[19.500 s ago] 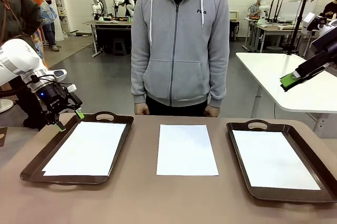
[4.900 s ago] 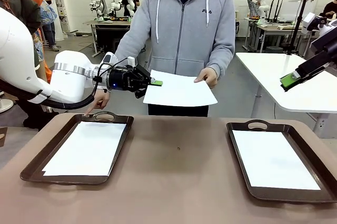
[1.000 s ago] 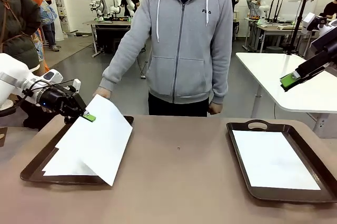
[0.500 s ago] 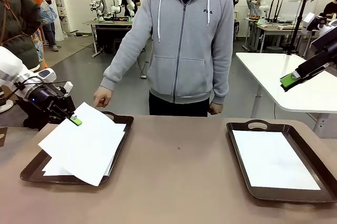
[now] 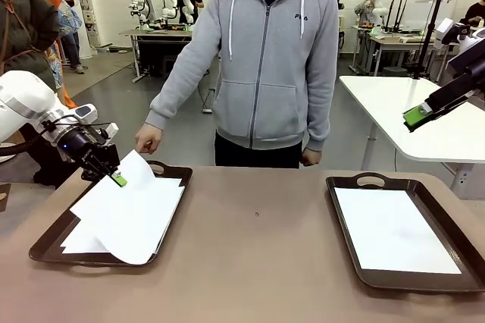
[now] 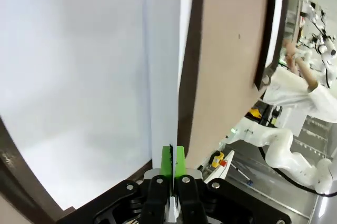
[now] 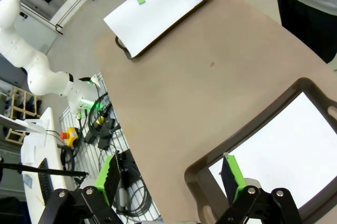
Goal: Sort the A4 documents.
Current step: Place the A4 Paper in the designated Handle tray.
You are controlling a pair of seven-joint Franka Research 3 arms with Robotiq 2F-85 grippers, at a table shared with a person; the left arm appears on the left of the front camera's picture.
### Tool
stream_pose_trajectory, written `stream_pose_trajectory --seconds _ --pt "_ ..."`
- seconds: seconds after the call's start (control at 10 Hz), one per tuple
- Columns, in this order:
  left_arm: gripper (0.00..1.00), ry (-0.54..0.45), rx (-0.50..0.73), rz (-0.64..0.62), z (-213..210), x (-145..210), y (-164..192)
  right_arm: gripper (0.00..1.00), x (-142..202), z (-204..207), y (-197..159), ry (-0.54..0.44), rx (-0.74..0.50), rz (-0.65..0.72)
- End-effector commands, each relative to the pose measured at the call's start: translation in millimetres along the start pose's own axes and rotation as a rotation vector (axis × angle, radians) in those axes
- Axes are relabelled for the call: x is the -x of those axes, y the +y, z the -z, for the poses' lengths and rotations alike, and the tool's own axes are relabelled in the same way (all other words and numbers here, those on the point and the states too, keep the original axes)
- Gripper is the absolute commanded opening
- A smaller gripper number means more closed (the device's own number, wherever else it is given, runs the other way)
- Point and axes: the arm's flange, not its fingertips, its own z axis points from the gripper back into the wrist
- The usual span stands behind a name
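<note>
The left hand (image 5: 119, 180) pinches the far-left edge of one A4 sheet (image 5: 132, 213), which sags over the left tray (image 5: 45, 246) and overhangs its near rim, lying on a second sheet (image 5: 79, 241) inside. The right hand (image 5: 416, 114) hangs spread, well above the right tray (image 5: 348, 217), which holds a third sheet (image 5: 394, 230). Between the two trays the brown tabltop (image 5: 258, 262) lies bare and open; the person's hand (image 5: 147, 139) hovers by the left tray's far handle.
</note>
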Motion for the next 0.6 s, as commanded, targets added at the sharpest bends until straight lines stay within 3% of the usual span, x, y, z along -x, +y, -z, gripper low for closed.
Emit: stream_pose_trajectory --seconds 0.0,0.5 --pt "0.01 -0.015 -0.073 -0.077 -9.3 -2.6 2.5 1.0 0.8 1.9 -0.2 -0.012 -0.008 -0.003" --pt "0.01 0.03 -0.156 -0.102 -8.3 -16.6 9.3 1.0 0.8 1.9 -0.2 -0.012 -0.008 -0.003"
